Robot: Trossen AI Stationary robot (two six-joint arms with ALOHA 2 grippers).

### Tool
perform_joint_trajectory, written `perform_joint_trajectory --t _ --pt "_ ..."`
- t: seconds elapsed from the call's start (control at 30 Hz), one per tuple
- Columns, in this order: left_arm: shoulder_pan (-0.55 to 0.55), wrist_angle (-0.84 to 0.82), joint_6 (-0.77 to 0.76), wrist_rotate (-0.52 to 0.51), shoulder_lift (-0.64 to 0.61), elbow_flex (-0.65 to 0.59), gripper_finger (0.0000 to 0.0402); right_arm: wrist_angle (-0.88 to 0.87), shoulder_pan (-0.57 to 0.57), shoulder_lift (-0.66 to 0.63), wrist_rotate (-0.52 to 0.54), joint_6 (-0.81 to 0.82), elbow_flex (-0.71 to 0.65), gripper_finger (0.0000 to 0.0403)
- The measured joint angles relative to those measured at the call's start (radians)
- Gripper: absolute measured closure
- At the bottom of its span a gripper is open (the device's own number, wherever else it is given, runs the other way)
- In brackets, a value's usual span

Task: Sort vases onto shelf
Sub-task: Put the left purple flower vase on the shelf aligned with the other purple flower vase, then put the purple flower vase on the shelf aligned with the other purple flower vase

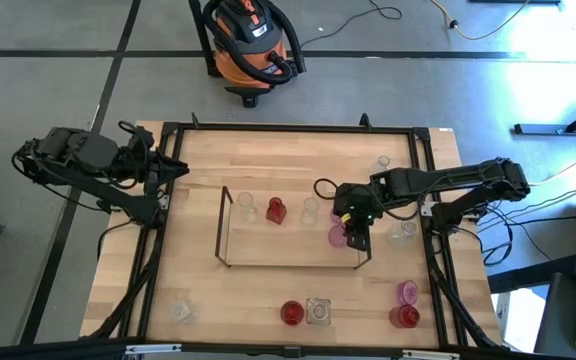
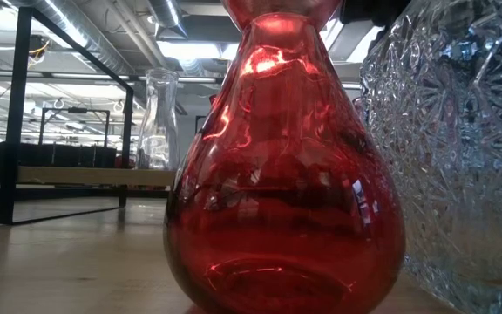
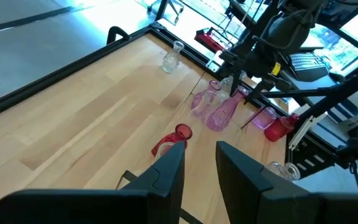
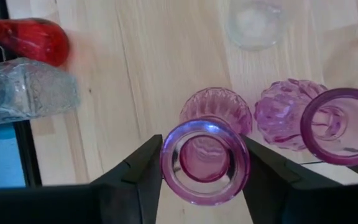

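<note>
Your right jaws [image 4: 204,163] are clamped on the rim of a pink vase [image 4: 216,109], one finger pressed to each side of its mouth, and the vase stands upright beneath them. Just beside it you have a second pink vase [image 4: 340,124], its ribbed belly touching or nearly touching the first. In the high view these jaws sit at the right end of the shelf [image 1: 223,225], over its end frame.

Inside the shelf's outline you can see a clear vase [image 1: 246,208], a red vase [image 1: 276,210] just beside it, and another clear one [image 1: 311,208] nearer your right arm. Outside the shelf, on the desk [image 1: 198,290], a clear jar [image 1: 404,232] stands to the right of the jaws and a small clear vase [image 1: 383,162] is near the far right corner.

Along the front edge you have a red vase [image 1: 291,313] touching a cut-glass jar [image 1: 317,311], a pink and red pair [image 1: 406,305] at the right, and a lone clear piece [image 1: 182,311] at the left.

Your left jaws [image 3: 199,158] stand apart with nothing between them, parked at the desk's left edge
</note>
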Motion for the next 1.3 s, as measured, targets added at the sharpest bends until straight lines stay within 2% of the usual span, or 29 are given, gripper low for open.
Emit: perform_joint_trajectory --t 0.77,1.0,1.13,1.3 --pt "0.0 -0.001 0.033 -0.002 0.0 0.0 0.0316 -0.028 0.0 -0.135 0.002 0.131 0.011 0.0217" --pt "0.0 -0.001 0.034 -0.003 0.0 0.0 0.0316 -0.154 0.004 -0.18 0.019 0.198 0.055 0.0217" --pt "0.0 -0.001 0.033 -0.011 0.0 0.0 0.0316 -0.203 0.075 -0.217 0.07 0.311 0.05 0.0217" --pt "0.0 -0.001 0.033 -0.028 0.007 0.0 0.0316 -0.195 0.238 -0.287 0.176 0.555 -0.027 0.0217"
